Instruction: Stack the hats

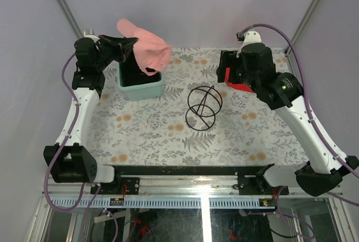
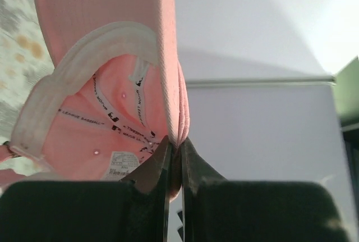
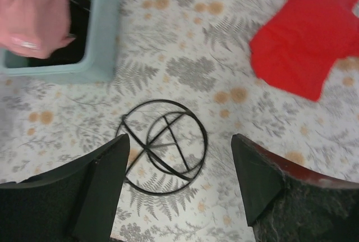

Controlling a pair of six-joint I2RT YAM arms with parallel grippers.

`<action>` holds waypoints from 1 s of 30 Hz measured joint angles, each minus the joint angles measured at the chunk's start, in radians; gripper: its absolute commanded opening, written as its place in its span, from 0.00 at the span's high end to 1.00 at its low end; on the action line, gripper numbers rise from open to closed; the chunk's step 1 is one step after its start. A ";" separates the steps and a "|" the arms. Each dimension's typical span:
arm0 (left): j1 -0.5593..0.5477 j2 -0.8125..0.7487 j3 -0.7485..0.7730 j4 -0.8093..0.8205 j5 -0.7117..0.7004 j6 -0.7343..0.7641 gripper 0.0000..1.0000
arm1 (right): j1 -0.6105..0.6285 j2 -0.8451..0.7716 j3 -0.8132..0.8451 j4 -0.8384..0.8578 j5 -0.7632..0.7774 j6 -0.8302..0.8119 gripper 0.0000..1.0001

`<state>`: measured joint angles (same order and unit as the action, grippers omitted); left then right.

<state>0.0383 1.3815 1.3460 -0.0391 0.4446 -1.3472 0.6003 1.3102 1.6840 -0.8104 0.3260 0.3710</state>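
The left gripper [image 2: 175, 146] pinches the edge of the pink hat [image 1: 147, 51] and holds it up just over the green tub [image 1: 143, 91]. The right gripper [image 3: 179, 158], away from the tub, is wide open and empty. Next, I think, carry the hat clear and set it down.

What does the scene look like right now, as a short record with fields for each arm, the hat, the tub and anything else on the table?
left gripper: shut on the pink cap, pinching its edge
pink cap: hanging over the mint-green tub
mint-green tub: far left of the table; dark contents, not identifiable
right gripper: open, empty, above the wire stand
wire stand: black, mid-table
red cloth: flat on the table, far right
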 measured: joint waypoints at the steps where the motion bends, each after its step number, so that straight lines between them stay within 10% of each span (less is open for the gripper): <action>1: 0.000 -0.005 -0.015 0.034 0.032 -0.048 1.00 | 0.000 -0.005 0.000 0.031 -0.035 -0.019 0.15; 13: -0.005 -0.024 -0.091 0.340 0.364 -0.429 1.00 | -0.177 0.031 0.024 0.312 -0.644 0.003 0.13; 20: -0.014 -0.079 -0.141 0.547 0.529 -0.452 1.00 | -0.459 0.109 -0.208 0.754 -1.107 0.457 0.18; 30: -0.141 -0.130 -0.355 0.941 0.599 -0.633 1.00 | -0.504 0.236 -0.371 1.352 -1.400 0.930 0.17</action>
<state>-0.1024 1.2510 0.9909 0.9016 1.0439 -1.9800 0.0963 1.5463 1.3132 0.5419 -1.0744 1.3010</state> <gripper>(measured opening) 0.036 0.830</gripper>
